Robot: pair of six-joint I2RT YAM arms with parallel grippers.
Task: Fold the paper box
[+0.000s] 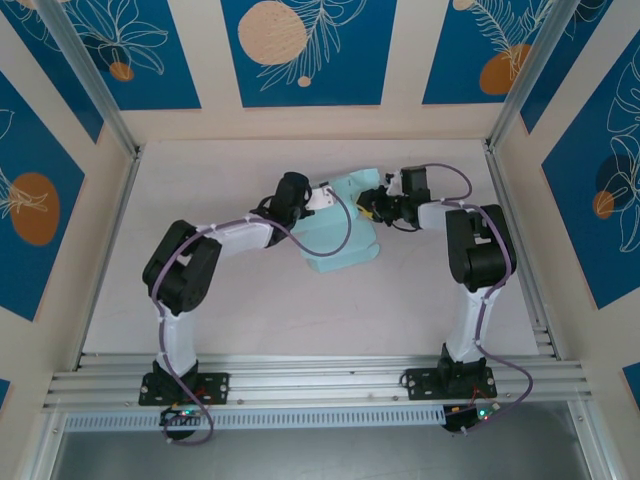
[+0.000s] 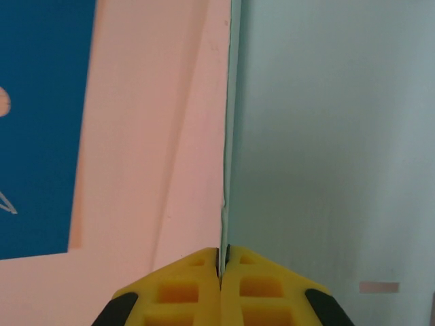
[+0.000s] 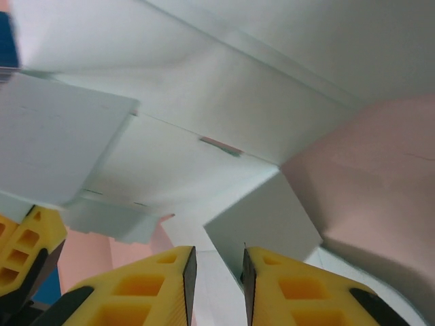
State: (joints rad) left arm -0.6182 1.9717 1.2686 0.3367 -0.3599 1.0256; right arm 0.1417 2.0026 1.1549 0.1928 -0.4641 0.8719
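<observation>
Scene: pale blue paper box point(image 1: 340, 238), half-folded, mid worktop point(image 1: 250, 310) between both arms | left fingers point(image 2: 194, 278): pinched shut on a thin edge of its card | right fingers point(image 3: 160, 275): slightly apart, gripping nothing, loose flap point(image 3: 265, 224) just ahead

Matt smooth card paper box point(image 1: 340, 245), table point(image 1: 250, 310) perhaps matt laminate

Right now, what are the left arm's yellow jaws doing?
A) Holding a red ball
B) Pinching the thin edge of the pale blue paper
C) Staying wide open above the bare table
B: in the left wrist view the left jaws are pressed together, and the thin edge of the paper box runs straight down between them.
</observation>
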